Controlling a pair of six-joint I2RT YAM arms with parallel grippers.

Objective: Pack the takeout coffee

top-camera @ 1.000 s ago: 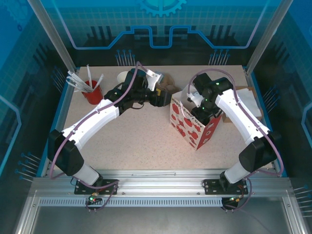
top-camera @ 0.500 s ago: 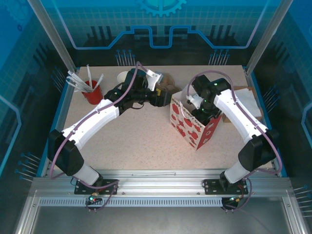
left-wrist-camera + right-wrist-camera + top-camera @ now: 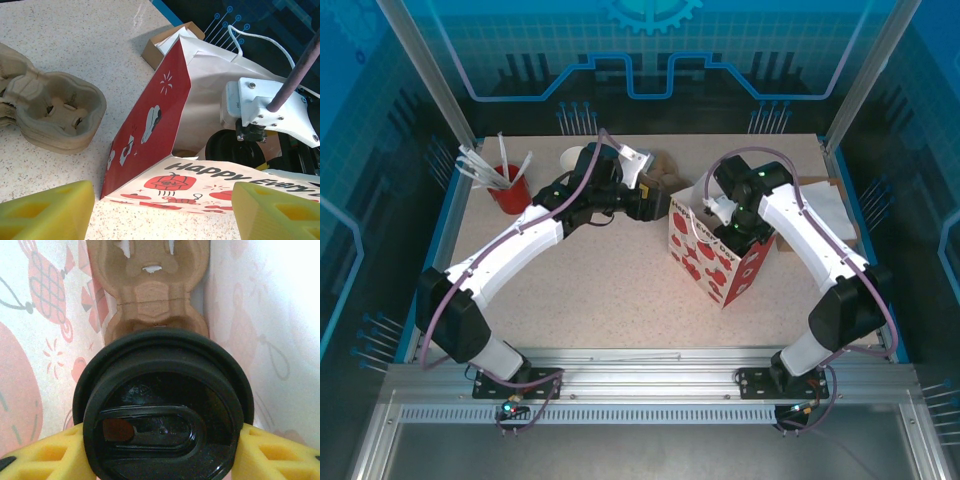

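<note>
Because I reckon the coffee cup [image 3: 162, 412] crushes easily, my right pincer [image 3: 160, 452] clasps it beneath the lid [image 3: 160, 365]; left pincer [image 3: 160, 210] gapes.

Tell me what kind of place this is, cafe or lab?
Probably a lab robot cell mocked up as a takeout packing counter: bare aluminium-framed enclosure, red-and-white printed paper bag, and a black-lidded takeout coffee inside it.

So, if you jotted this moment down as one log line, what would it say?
right gripper: shut on takeout coffee | position: inside bag, over cup carrier | left gripper: open, empty, beside bag
</note>
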